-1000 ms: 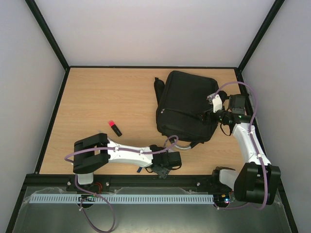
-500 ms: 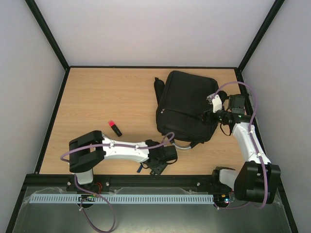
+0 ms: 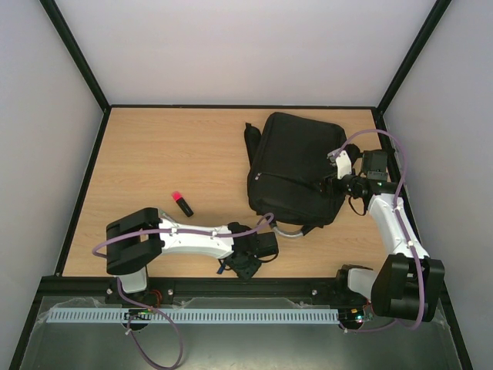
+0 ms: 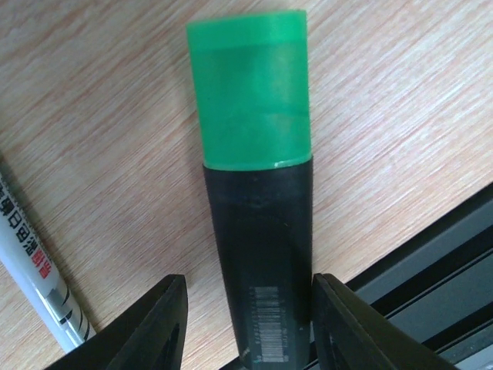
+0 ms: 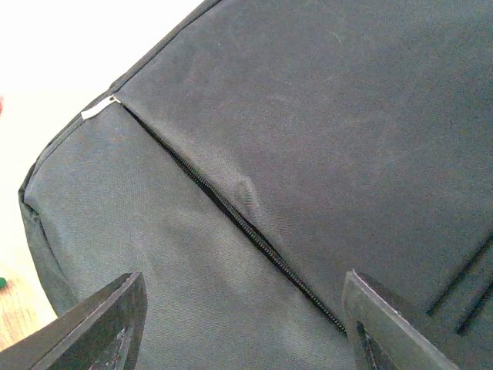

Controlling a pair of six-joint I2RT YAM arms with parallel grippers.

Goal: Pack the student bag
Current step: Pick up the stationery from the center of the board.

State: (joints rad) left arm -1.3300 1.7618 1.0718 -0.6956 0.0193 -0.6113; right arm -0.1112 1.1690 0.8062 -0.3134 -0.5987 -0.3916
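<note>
On the tabletop (image 3: 154,154), the left end effector (image 4: 246,281) has shifted left, still open, jaws narrowing around a marker (image 4: 258,193). The right end effector (image 5: 240,281) stays open over the bag (image 3: 296,166).

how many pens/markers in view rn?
3. Red-capped marker on the table left of the student bag; green-capped highlighter between the open jaws of the left gripper; white pen beside it. Others may hide under the left arm.

White pen (image 4: 35,266): red printed characters, not legible. Green-capped marker (image 4: 258,223): small barcode on the black barrel, digits unreadable.
</note>
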